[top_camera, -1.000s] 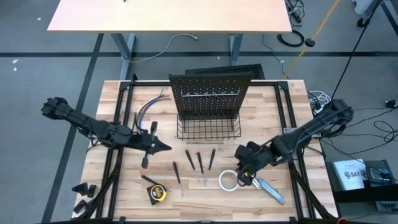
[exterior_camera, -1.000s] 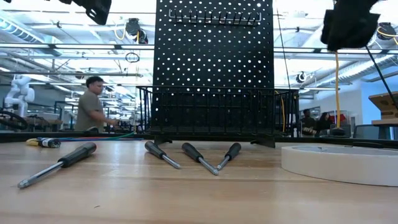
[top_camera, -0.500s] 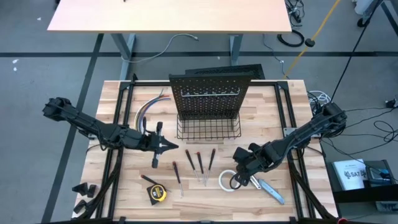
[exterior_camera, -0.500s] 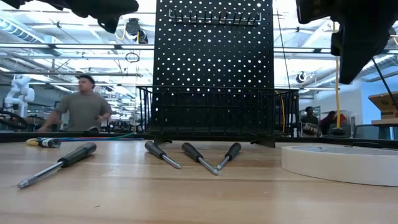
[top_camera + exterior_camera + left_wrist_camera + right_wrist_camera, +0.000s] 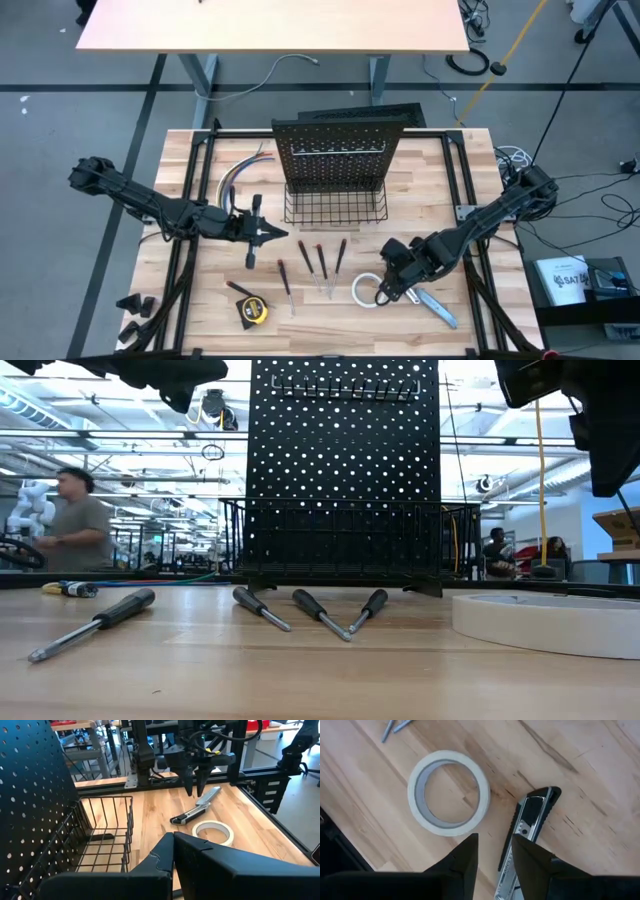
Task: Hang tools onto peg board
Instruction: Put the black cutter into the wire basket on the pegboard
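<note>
Directly under the partly open, empty right claw (image 5: 492, 855): grey-blue metal utility knife (image 5: 524, 837), long axis crossing the finger gap, white tape roll (image 5: 448, 792) beside.

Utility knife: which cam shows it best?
Right wrist view: the utility knife lies close below, beside the tape roll, partly behind that arm's fingers. Left wrist view shows it whole but far. High view: small. Low view: not visible.
</note>
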{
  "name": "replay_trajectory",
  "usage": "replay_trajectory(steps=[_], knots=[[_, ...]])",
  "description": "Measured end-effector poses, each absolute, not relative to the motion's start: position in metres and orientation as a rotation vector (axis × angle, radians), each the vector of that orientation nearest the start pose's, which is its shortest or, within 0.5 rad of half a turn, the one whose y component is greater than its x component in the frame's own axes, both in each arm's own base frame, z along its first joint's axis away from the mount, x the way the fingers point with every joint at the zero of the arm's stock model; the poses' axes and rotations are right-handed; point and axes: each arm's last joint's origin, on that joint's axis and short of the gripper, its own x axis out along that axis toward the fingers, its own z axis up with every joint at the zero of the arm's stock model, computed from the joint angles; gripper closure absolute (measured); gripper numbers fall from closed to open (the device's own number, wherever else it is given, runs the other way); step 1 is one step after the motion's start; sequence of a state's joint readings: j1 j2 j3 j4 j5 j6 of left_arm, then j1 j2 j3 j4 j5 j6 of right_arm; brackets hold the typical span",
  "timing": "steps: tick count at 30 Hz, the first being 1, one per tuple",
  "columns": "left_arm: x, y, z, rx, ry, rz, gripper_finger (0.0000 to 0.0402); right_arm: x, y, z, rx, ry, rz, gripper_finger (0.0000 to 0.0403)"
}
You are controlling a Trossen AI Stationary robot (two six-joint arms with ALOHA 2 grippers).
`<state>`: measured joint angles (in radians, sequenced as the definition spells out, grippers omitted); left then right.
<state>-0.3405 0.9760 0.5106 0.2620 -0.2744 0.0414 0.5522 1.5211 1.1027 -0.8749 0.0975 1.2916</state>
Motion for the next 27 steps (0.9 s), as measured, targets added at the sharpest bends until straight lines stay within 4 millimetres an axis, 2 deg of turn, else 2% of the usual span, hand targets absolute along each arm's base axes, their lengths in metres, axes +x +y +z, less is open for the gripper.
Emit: replay_trajectory(steps=[5, 9, 16, 20, 27], knots=[[0.201, -0.064, 0.244, 0.106, 0.216, -0.110, 0.0391, 0.241, 0.144, 0.229, 0.697, 1.241, -0.454, 0.0260], [0.201, -0.064, 0.242, 0.111, 0.237, -0.112, 0.0391, 0.239, 0.139, 0.228, 0.736, 1.257, -0.536, 0.0218], [0.201, -0.063, 0.242, 0.109, 0.236, -0.087, 0.0391, 0.238, 0.139, 0.226, 0.672, 1.276, -0.532, 0.0150], [0.201, -0.063, 0.242, 0.111, 0.243, -0.081, 0.0391, 0.240, 0.144, 0.214, 0.623, 1.291, -0.559, 0.0141], [0.201, -0.063, 0.241, 0.114, 0.253, -0.080, 0.0391, 0.245, 0.157, 0.185, 0.531, 1.396, -0.577, 0.0152]])
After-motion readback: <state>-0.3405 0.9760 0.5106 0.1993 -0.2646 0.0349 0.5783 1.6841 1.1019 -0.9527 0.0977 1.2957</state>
